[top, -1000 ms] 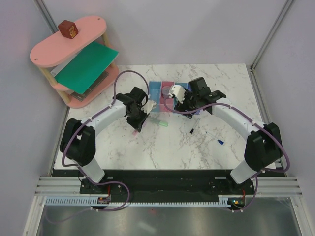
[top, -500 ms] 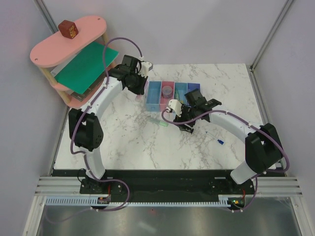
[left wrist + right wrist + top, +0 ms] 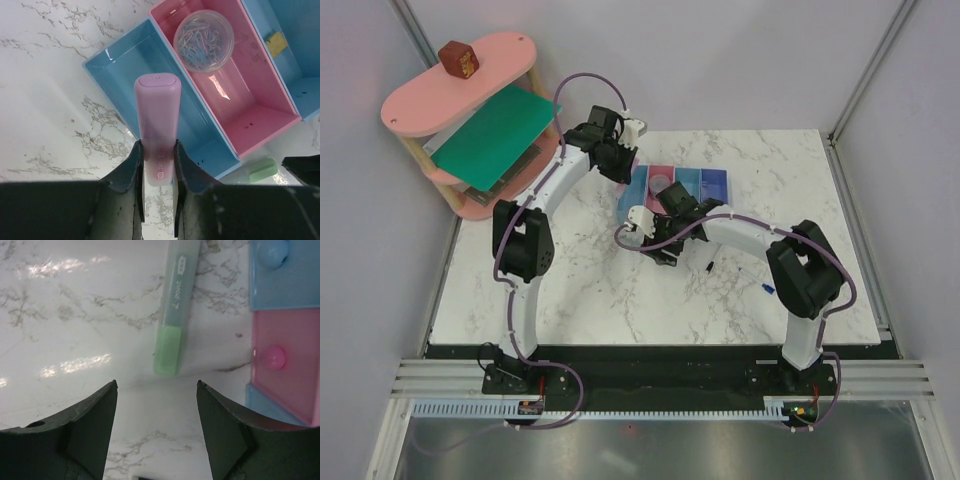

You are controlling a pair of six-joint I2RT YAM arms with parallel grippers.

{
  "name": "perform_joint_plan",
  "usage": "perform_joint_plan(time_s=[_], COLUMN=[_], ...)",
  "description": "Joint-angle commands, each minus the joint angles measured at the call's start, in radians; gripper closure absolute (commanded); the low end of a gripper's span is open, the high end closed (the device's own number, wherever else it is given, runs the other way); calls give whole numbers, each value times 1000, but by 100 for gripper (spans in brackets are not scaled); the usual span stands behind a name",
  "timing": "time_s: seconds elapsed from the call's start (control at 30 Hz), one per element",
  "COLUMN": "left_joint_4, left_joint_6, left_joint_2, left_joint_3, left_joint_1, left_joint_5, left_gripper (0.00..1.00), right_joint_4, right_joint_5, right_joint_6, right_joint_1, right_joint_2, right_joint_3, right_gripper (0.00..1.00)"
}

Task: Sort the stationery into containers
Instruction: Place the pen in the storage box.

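At the far left, a pink oval wooden shelf (image 3: 420, 105) is carrying a small brown block (image 3: 458, 59) on top and a green sheet (image 3: 495, 135) on its lower tier. The left gripper (image 3: 157, 147) is reaching toward the far side of the white marble table (image 3: 570, 280), its fingers (image 3: 134, 170) pinching the short pink stick (image 3: 157, 100) by its lower half. The stick's rounded free end is showing against the inside of the translucent light blue rectangular bin (image 3: 117, 67).

To the right, the pink bin (image 3: 250, 105) is holding a clear round tub of paper clips (image 3: 203, 39). The next blue bin (image 3: 305, 90) is holding a tiny yellow piece (image 3: 276, 43), and the darker blue-violet bin (image 3: 715, 183) is closing the row.

The right gripper (image 3: 156, 385) is hovering low just near of the bins, jaws spread wide and holding nothing. The mint-green stick (image 3: 175, 305) is lying on the marble ahead of its fingertips, apart from both. Further right, a thin black pen (image 3: 709, 266) and a blue-tipped pen (image 3: 758, 281) are lying on the table.
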Motion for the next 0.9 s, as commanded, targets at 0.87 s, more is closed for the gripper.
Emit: perform_joint_plan(time_s=[0.87], left_joint_4=[40], left_joint_6=[-23], left_joint_2=[144], left_joint_3=[97], left_joint_1=[-3], left_joint_5=[44], left_gripper=[79], right_joint_4=[121], right_joint_5=[3], right_joint_6=[28], right_joint_1=[32], right_joint_2=[200], right_joint_3=[138], right_gripper=[28])
